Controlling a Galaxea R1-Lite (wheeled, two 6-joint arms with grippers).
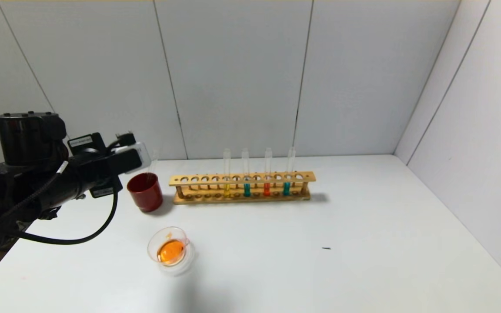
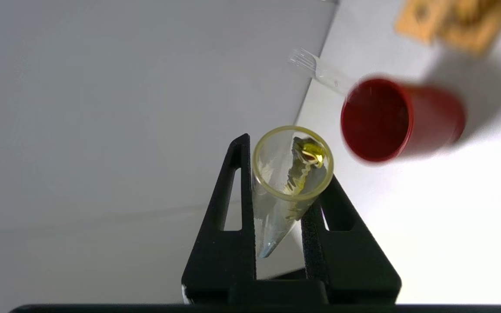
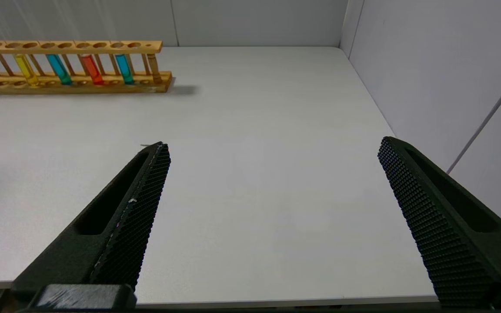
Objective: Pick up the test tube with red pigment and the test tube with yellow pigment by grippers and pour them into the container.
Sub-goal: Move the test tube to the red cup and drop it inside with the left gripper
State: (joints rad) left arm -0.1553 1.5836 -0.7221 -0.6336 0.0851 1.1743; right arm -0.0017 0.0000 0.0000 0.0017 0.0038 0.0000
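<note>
My left pincer [image 2: 283, 217] is clamped on the nearly drained yellow tube [image 2: 289, 182], tipped on its side beside the red cup [image 1: 145, 191] with the glass dish [image 1: 170, 248] nearer me on the worktop [image 1: 320, 243] (right pincer [image 3: 272, 204] gapes idle, well apart).

Four tubes stand in one wooden rack [image 1: 242, 188]: one yellow tube [image 1: 226, 176], two teal tubes [image 1: 246, 176] [image 1: 287, 174] and one orange-red tube [image 1: 267, 174]. A fifth, nearly drained tube [image 2: 287, 182] sits in the left pincer [image 2: 278, 204]. One dark red cup [image 1: 145, 191] holds a clear fork [image 1: 153, 161], and one glass dish [image 1: 170, 248] sits on the tabletop [image 1: 363, 243]. Pincers: two, counting the right pincer [image 3: 272, 152].
</note>
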